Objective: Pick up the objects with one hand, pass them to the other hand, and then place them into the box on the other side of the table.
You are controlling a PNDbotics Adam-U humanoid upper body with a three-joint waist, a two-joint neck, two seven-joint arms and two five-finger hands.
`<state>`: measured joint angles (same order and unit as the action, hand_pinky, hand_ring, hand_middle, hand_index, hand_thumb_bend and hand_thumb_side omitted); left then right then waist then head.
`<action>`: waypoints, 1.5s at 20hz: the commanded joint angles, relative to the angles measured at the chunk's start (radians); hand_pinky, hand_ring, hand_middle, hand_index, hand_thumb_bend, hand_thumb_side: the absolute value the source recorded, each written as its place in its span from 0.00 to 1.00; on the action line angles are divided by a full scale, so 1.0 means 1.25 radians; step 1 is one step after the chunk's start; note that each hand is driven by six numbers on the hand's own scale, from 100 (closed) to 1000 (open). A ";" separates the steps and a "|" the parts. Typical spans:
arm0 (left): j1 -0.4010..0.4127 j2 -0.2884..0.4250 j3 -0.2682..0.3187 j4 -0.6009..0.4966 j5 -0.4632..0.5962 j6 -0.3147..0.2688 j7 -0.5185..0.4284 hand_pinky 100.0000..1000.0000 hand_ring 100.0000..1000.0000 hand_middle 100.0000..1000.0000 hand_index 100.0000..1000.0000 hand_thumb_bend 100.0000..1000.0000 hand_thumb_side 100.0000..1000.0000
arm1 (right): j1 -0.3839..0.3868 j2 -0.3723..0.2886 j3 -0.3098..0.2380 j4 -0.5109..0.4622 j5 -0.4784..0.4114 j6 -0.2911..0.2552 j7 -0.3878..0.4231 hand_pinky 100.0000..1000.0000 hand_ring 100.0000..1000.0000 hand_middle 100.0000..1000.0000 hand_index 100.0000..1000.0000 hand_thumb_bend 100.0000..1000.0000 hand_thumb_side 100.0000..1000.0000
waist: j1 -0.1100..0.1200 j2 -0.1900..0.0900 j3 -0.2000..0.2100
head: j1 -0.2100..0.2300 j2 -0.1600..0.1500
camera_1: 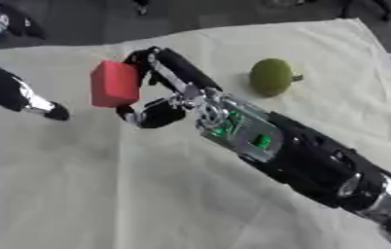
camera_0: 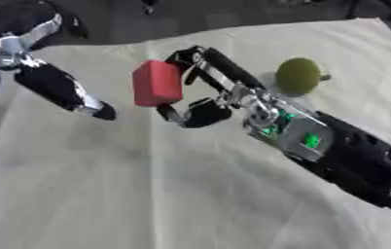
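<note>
You've got the right hand (camera_0: 224, 95) with fingers pinching the red block (camera_0: 157, 83), left hand (camera_0: 62, 87) fingers straight nearby, green ball (camera_0: 297, 76) behind

place: lab or test room | evidence: cloth-covered table (camera_0: 190, 194), dark floor (camera_0: 233, 14) beyond

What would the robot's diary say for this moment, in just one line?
right hand: holds red block above cloth | left hand: open, near block, not touching | green round fruit: on cloth | box: not in view
</note>
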<state>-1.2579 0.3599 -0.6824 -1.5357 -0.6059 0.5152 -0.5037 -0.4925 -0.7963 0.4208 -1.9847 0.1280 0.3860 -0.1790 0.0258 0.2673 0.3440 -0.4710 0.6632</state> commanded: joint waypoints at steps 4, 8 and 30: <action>-0.015 0.036 -0.003 -0.116 0.074 0.069 -0.027 0.84 0.82 0.74 0.80 0.86 0.38 | -0.009 -0.014 -0.009 -0.012 0.003 0.003 -0.007 0.58 0.66 0.39 0.56 0.26 0.00 | 0.004 -0.016 0.001 | -0.002 -0.003; -0.017 0.034 -0.008 -0.155 0.126 0.090 -0.030 0.83 0.81 0.73 0.80 0.83 0.39 | -0.009 -0.014 -0.008 -0.012 0.002 0.001 -0.008 0.58 0.66 0.40 0.56 0.26 0.00 | 0.005 -0.015 0.000 | -0.002 -0.004; -0.023 -0.021 -0.056 0.008 0.135 -0.012 0.119 0.82 0.81 0.74 0.81 0.80 0.22 | -0.020 -0.007 0.004 -0.012 -0.068 -0.101 -0.021 0.58 0.67 0.40 0.57 0.22 0.00 | 0.006 -0.014 -0.011 | 0.008 -0.010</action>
<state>-1.2706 0.3297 -0.7586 -1.5316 -0.4320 0.5071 -0.3679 -0.5051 -0.7925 0.4334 -1.9847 0.0572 0.2686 -0.1968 0.0258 0.2675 0.3315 -0.4634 0.6615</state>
